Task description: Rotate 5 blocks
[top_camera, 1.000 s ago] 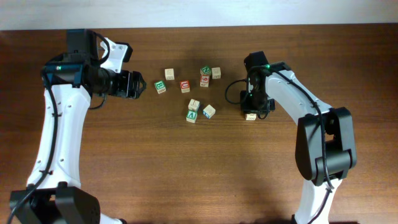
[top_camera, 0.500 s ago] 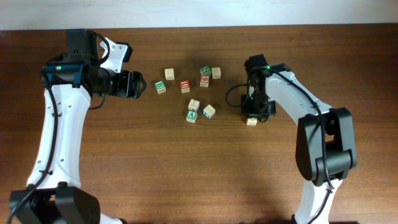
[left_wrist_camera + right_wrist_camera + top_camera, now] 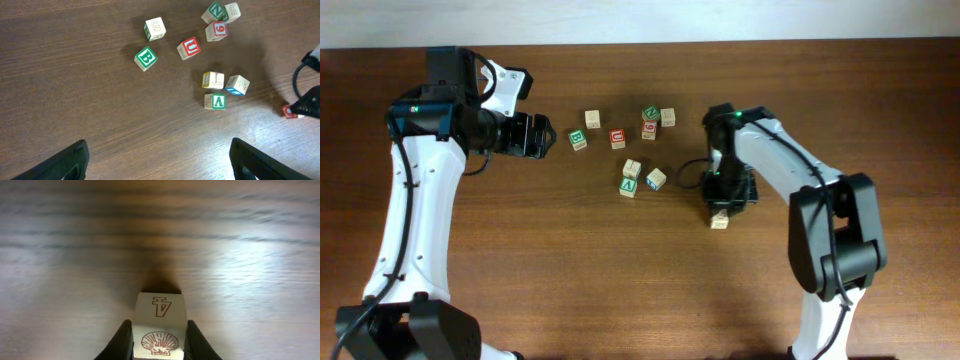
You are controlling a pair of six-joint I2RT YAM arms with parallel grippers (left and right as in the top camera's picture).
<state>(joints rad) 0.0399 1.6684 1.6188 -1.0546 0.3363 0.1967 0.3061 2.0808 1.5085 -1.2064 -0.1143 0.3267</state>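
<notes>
The right gripper point(image 3: 159, 341) is clamped on a shell-and-"4" block point(image 3: 160, 309) low at the table point(image 3: 75, 255), well to the right of the other blocks point(image 3: 213, 79) — one rotation looks to be in hand. The left gripper point(image 3: 159, 162) hangs left of them, jaws wide apart and empty. The next move likely calls for a wrist turn, then setting the block flat — and letting go

Wooden blocks point(image 3: 617, 138): 10. Arms point(image 3: 408, 200): 2. Left gripper point(image 3: 542, 137) plus right gripper point(image 3: 159, 341): 2. Table point(image 3: 570, 285): 1.
</notes>
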